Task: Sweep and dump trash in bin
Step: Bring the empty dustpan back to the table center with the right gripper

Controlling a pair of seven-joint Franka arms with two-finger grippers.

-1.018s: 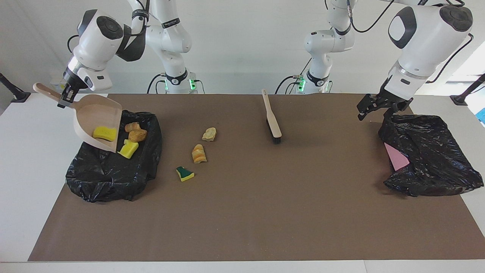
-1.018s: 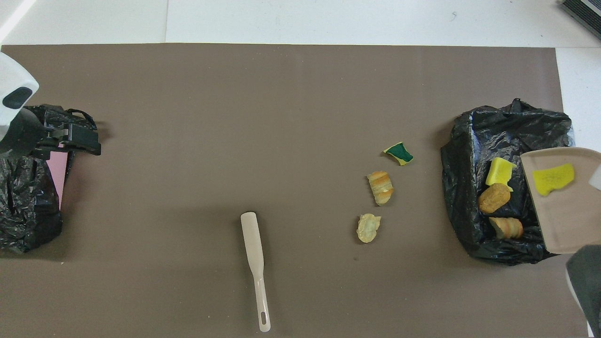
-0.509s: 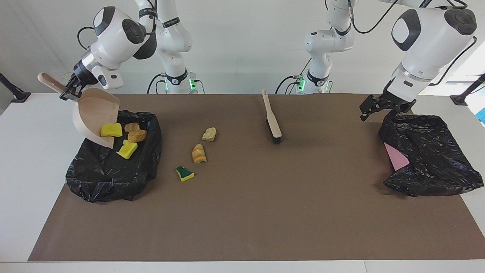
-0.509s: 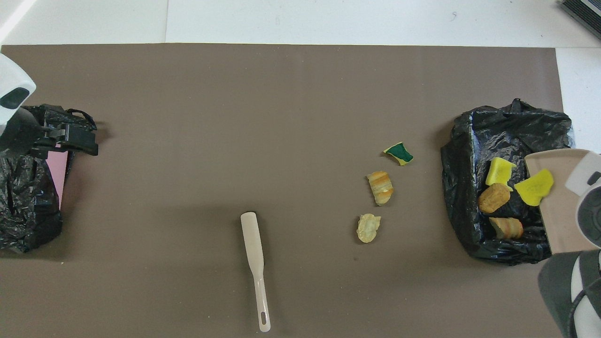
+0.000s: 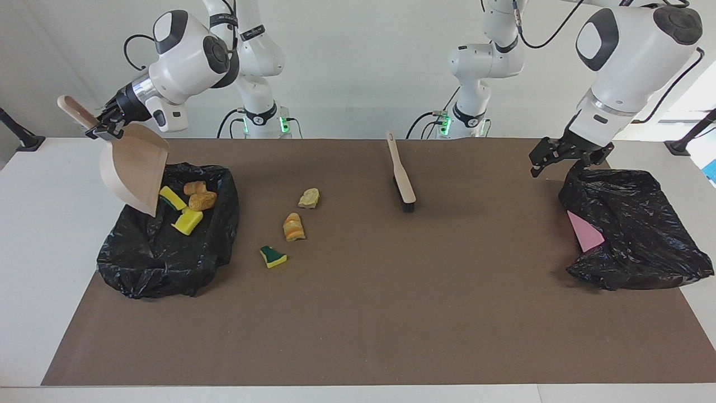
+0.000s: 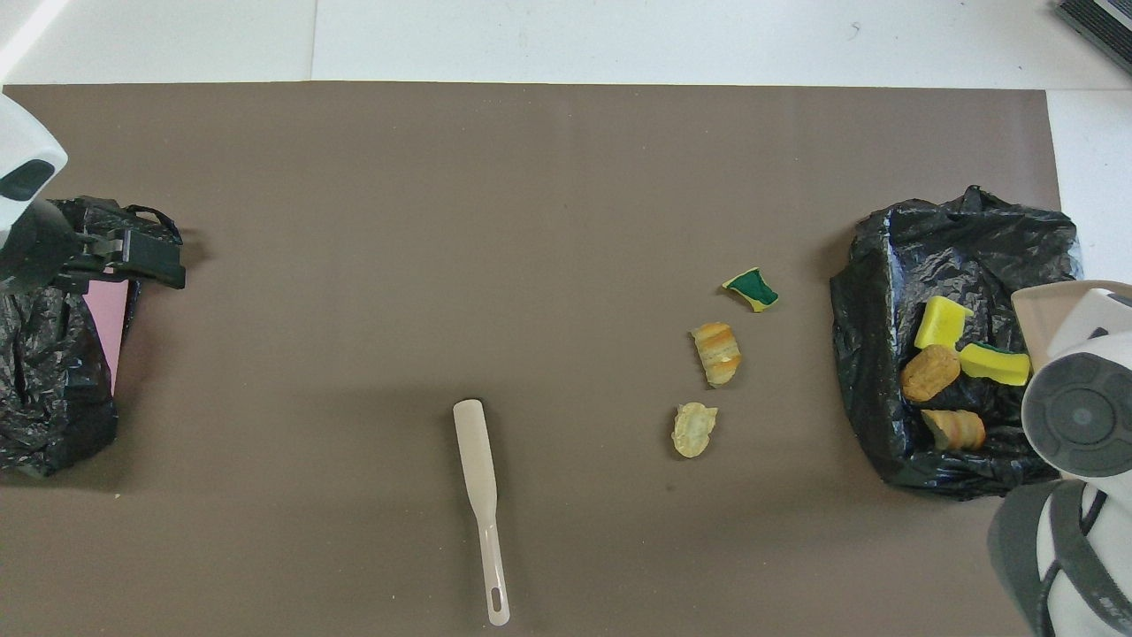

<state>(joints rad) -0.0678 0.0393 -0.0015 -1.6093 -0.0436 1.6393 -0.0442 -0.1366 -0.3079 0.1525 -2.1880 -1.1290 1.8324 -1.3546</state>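
A brown mat covers the table (image 5: 358, 336). At the upper left of the facing view, the right end effector (image 5: 99, 127) is clamped on the handle of a tan dustpan (image 5: 134, 173), tipped steeply over a black bin bag (image 5: 162, 257). In the bag lie four scraps — a green-backed sponge (image 5: 169, 197) at the pan's lip, a yellow sponge (image 5: 188, 221) and two brown bread lumps (image 5: 200, 196). Three more scraps (image 5: 293, 226) lie on the mat beside the bag, toward the frame's centre. A brush (image 5: 401, 179) rests at upper centre. At the right, the left end effector (image 5: 545, 159) hovers with fingers spread apart over the edge of a second black bag (image 5: 637, 235), which holds a pink sheet (image 5: 584, 232).
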